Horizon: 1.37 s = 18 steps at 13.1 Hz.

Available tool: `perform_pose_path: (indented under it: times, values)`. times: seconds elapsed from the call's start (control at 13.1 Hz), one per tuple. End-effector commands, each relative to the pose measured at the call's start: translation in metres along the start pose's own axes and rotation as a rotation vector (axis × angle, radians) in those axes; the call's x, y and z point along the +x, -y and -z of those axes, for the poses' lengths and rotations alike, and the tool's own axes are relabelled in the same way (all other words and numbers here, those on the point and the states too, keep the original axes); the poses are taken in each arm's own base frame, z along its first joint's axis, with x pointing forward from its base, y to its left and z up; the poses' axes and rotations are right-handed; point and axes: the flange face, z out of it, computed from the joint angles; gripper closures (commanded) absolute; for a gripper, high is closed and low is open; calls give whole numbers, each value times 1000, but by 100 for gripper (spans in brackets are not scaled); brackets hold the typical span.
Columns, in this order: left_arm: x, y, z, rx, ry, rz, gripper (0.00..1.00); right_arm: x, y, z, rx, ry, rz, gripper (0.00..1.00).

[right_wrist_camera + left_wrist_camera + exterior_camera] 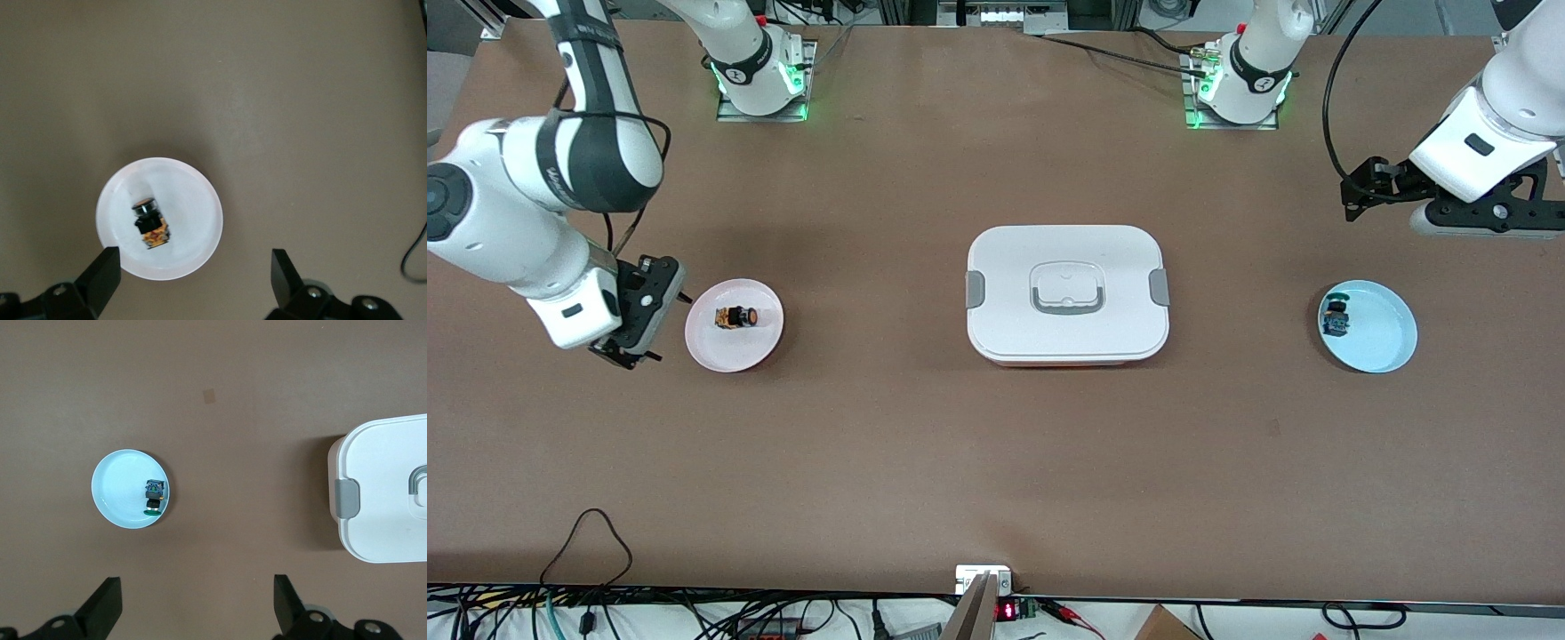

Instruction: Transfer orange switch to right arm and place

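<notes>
The orange switch (735,316) lies on its side in a pink plate (704,342) toward the right arm's end of the table. In the right wrist view the switch (150,223) and the plate (200,193) sit just ahead of the fingers. My right gripper (624,352) is open and empty, over the table beside the pink plate. My left gripper (1356,197) is open and empty, over the table near a blue plate (1385,342). Both fingertip pairs stand wide apart in the right wrist view (193,277) and the left wrist view (197,600).
A small part with a green cap and blue body (1336,317) lies in the blue plate, also shown in the left wrist view (155,496). A closed white lunch box (1014,258) with grey clips stands mid-table. Cables run along the table's near edge.
</notes>
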Motion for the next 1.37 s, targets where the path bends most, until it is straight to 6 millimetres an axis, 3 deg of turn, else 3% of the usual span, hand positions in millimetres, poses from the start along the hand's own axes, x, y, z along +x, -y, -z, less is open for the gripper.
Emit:
perform_pose_path:
  times: [0.0,0.53,0.76,0.92,0.99,1.07,1.3]
  values:
    - [-2,-5,8,-18,2,9,0,8,11,23,53,22,-258,0]
    - [-3,-4,6,-18,18,13,0,23,54,62,123,150,-955,0]
    - [-4,-4,6,-18,22,13,0,21,56,105,75,224,-987,0]
    - [-4,-4,6,-16,22,13,0,-8,36,140,-9,198,-1029,0]
    - [-4,-4,6,-18,22,13,0,-43,16,149,-19,175,-1102,0]
    - [-4,-4,6,-18,22,12,0,-65,1,157,-30,123,-1152,0]
    - [-4,-4,6,-18,22,12,0,-79,2,163,33,101,-1203,0]
